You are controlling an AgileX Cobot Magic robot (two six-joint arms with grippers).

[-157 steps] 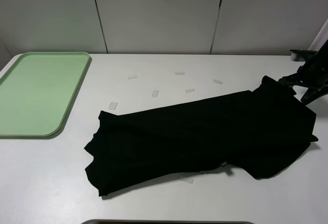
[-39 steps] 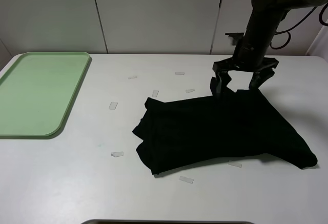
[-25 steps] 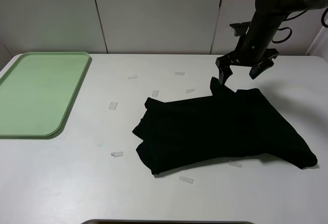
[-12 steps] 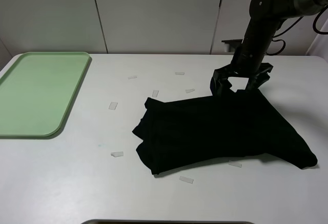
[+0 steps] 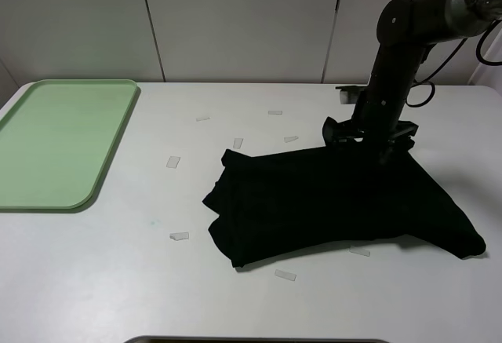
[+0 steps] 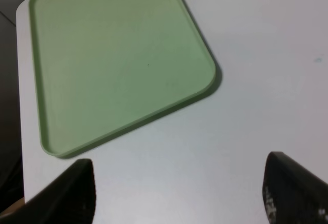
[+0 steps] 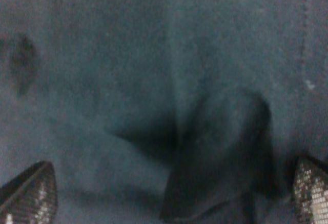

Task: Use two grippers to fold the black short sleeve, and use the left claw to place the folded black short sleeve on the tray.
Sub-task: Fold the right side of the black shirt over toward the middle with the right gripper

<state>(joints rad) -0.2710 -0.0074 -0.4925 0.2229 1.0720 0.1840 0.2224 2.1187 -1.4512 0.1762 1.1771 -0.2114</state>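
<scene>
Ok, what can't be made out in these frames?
Left gripper: absent from the exterior high view; left wrist frame edge crops all but its fingertips.
Right gripper: its tips merge with the black short sleeve; contact unclear.
Right wrist view: cloth blurred, too close.
Dark slab: cropped by exterior frame edge.

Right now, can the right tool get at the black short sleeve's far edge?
Probably yes: the right tool hangs open directly over the black short sleeve, with nothing between them.

The right arm (image 5: pixel 396 68) is black, with rounded glossy joint housings and looping black cables (image 5: pixel 423 103) (thin ones), its fingertips (image 7: pixel 32 193) faced with grey cross-hatched pads, and the left gripper (image 6: pixel 184 193) has grey-speckled black fingers (image 6: pixel 74 190).
</scene>
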